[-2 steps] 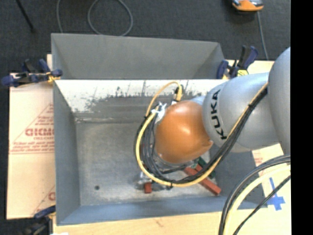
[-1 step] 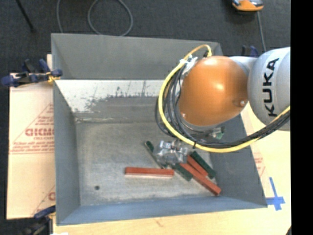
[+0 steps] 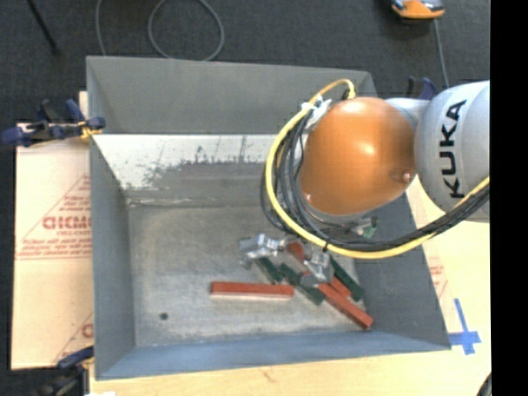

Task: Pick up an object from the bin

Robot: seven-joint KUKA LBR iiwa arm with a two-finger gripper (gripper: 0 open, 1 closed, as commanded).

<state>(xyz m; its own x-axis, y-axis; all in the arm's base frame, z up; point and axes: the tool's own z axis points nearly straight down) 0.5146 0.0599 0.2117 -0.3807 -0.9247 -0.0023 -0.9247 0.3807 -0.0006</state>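
My gripper (image 3: 287,255) hangs under the orange dome, low over the bin's floor right of the middle. Its two metal fingertips (image 3: 257,245) stand apart, open, straddling the top of a small heap of flat sticks. Just below them lie dark green sticks (image 3: 279,271), crossing one another. A red-brown stick (image 3: 252,290) lies flat and nearly level to the lower left of the fingers. Another red stick (image 3: 347,304) slants down to the right, partly under a green stick (image 3: 347,280). I see nothing held between the fingers.
The sticks are bunched in the bin's lower right part, close to the right wall. The arm and its cables hide the bin's right rear. A small dark spot (image 3: 163,317) marks the floor at the lower left.
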